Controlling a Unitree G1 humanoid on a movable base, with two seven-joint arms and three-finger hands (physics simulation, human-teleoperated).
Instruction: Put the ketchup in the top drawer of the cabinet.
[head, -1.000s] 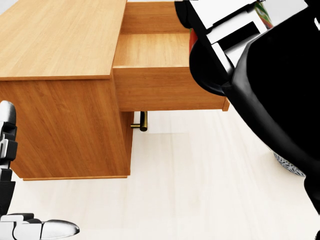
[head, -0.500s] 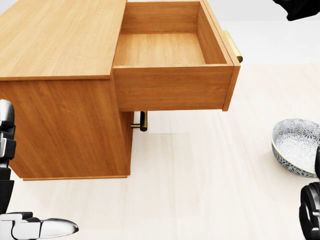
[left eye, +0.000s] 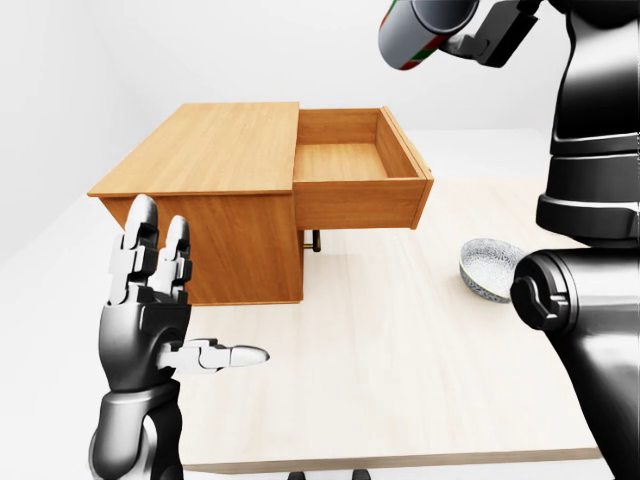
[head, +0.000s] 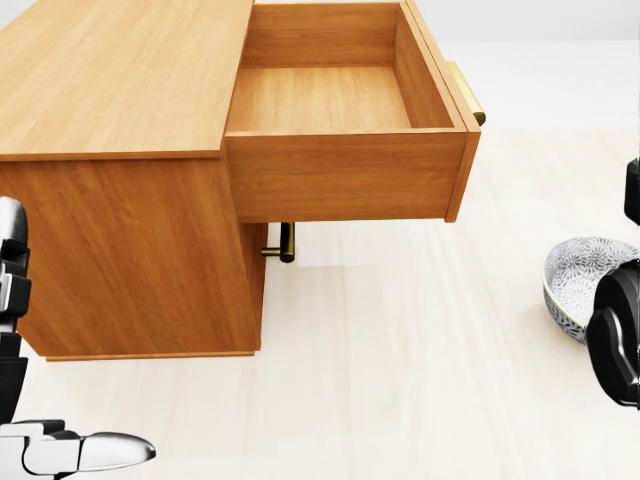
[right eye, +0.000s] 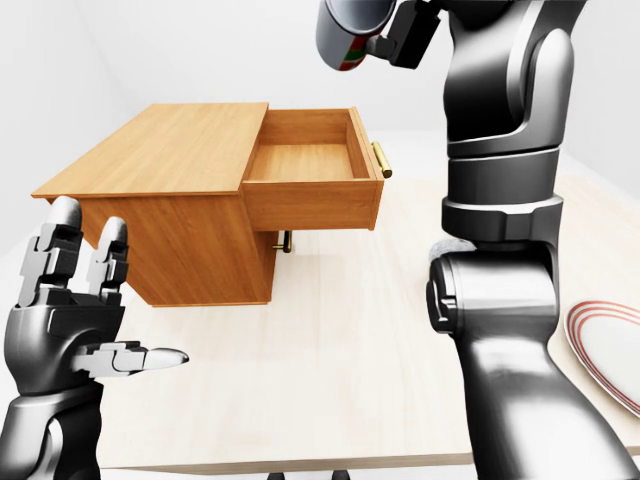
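right arm (head: 615, 330) mostly out of head view | right hand (left eye: 495, 30) grips ketchup (left eye: 420, 25), cropped | left hand (left eye: 150, 310) spread

Ketchup (left eye: 418, 28) above open top drawer (left eye: 355, 180)

A: How was the light?
B: Bright, even and diffuse, with no glare; only a faint shadow lay under the open honey-coloured wooden drawer (head: 345, 160).
A: Any blur?
B: None; edges stayed crisp, though the glossy dark-grey left hand (left eye: 150, 320) carried soft white highlights.
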